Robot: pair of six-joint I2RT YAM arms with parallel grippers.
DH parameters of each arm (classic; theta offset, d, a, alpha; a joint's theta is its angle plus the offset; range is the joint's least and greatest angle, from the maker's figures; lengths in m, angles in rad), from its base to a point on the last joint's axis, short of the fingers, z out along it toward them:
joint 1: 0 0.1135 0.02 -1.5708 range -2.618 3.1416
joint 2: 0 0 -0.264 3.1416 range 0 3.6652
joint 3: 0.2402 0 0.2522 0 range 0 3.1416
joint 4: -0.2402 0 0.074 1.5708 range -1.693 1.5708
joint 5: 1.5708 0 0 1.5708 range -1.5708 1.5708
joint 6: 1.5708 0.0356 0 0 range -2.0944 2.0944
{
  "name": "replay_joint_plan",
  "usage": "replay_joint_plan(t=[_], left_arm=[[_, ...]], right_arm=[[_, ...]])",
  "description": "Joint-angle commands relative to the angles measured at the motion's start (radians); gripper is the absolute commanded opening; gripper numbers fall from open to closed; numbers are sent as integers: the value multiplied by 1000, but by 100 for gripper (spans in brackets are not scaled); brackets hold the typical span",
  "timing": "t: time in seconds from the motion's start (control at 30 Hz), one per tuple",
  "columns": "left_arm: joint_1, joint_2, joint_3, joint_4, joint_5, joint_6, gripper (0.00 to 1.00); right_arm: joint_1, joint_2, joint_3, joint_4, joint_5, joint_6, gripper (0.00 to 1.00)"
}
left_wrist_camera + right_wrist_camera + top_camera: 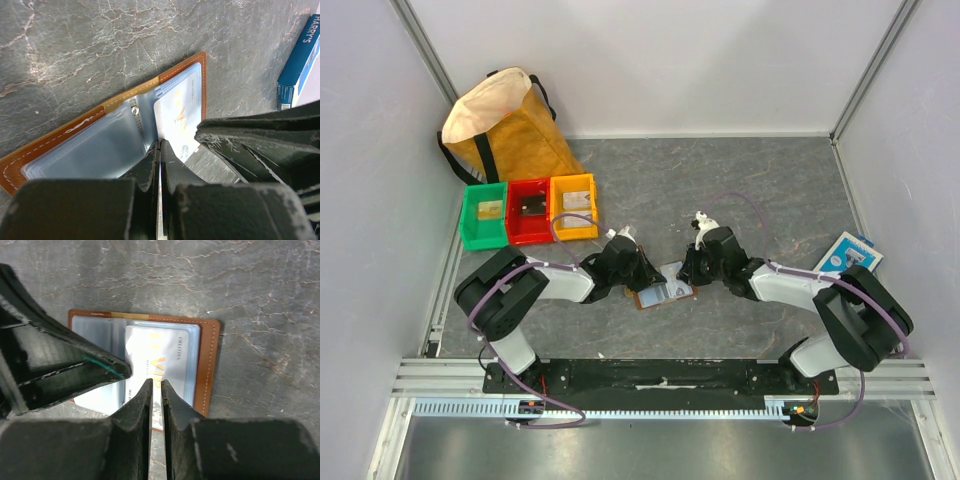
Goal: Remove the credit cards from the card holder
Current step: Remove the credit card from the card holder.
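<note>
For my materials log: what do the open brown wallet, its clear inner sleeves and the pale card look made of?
The brown folding wallet: likely leather or imitation, matt, pale stitching along its edge. The clear sleeves: soft plastic, glossy, hazy. The pale card: probably stiff plastic, smooth, printed.

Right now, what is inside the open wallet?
The wallet holds clear sleeves; one holds a white card with gold VIP lettering, the others look empty. The jaws cover the card's near edge, and anything behind it cannot be seen.
</note>
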Motion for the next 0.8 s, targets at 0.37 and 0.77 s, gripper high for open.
replay_joint_plan(t=[0.37, 0.77], left_arm=[[8, -61, -35, -25, 29, 6, 2], [10, -110, -72, -75, 12, -5, 2]], right_arm=[[-118, 99, -83, 57, -149, 85, 15], [-122, 125, -96, 81, -177, 90, 13]])
